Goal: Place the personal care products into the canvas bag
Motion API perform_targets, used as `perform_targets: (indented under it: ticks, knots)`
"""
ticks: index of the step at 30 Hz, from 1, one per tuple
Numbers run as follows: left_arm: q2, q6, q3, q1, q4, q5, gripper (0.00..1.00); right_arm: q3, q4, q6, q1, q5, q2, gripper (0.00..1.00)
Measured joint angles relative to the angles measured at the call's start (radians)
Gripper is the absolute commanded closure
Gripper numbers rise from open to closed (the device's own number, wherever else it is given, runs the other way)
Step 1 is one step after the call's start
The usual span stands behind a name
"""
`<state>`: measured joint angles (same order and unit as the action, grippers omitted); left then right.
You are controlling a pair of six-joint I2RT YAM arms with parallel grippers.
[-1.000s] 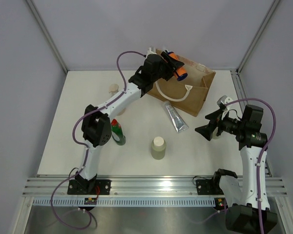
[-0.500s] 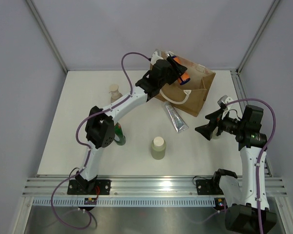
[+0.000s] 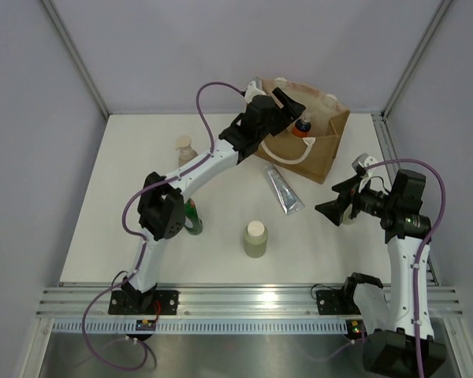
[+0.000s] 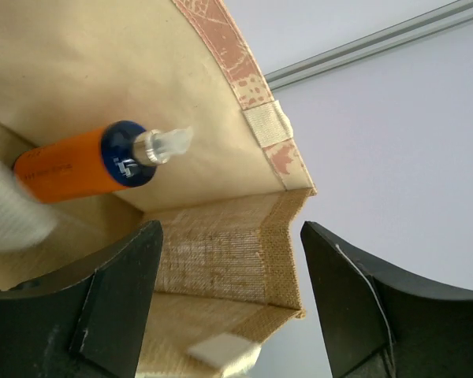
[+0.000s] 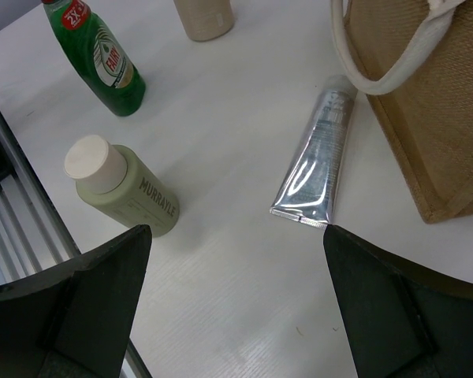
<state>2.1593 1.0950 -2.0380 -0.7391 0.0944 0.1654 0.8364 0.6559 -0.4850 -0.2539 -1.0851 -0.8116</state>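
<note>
Readable stuff first: the olive bottle point(image 5: 126, 193) with the cream cap says "MURRAYLE" down its side. The green bottle point(image 5: 102, 59) has a label reading "FAIR", as far as it shows. I can't make out any text on the small orange bottle point(image 4: 71, 165) or the silver tube point(image 5: 314, 161).

Your left arm is stretched way out over the canvas bag point(image 3: 319, 156). The left gripper point(image 3: 288, 104) sits above its mouth, fingers spread with nothing between them. Half a second ago it was clamping the orange bottle. Now that bottle is loose inside the bag, up against the pale lining.

Your right arm hasn't budged. It's folded back on the right, and the right gripper point(image 3: 335, 207) is spread wide and empty, hovering near the tube. The tube lies flat just beside the bag. The olive bottle stands upright mid-table, and the beige pump bottle point(image 3: 186, 148) stands off to the left.
</note>
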Motion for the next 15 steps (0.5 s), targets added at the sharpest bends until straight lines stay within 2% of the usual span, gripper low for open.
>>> perform_targets:
  ticks: [6, 12, 14, 15]
  knots:
    - [-0.012, -0.031, 0.023, 0.000, -0.022, -0.005, 0.25, 0.000, 0.000, -0.005, -0.003, 0.000, 0.000, 0.01]
    - [-0.102, -0.157, 0.108, 0.002, -0.045, -0.034, 0.24, 0.010, 0.038, -0.023, -0.002, 0.013, -0.024, 0.01]
    - [-0.166, -0.233, 0.156, 0.003, -0.042, -0.048, 0.19, 0.041, 0.070, -0.038, 0.018, 0.060, -0.061, 0.00]
    - [-0.200, -0.275, 0.182, 0.005, -0.043, -0.054, 0.12, 0.057, 0.082, -0.045, 0.042, 0.091, -0.080, 0.01]
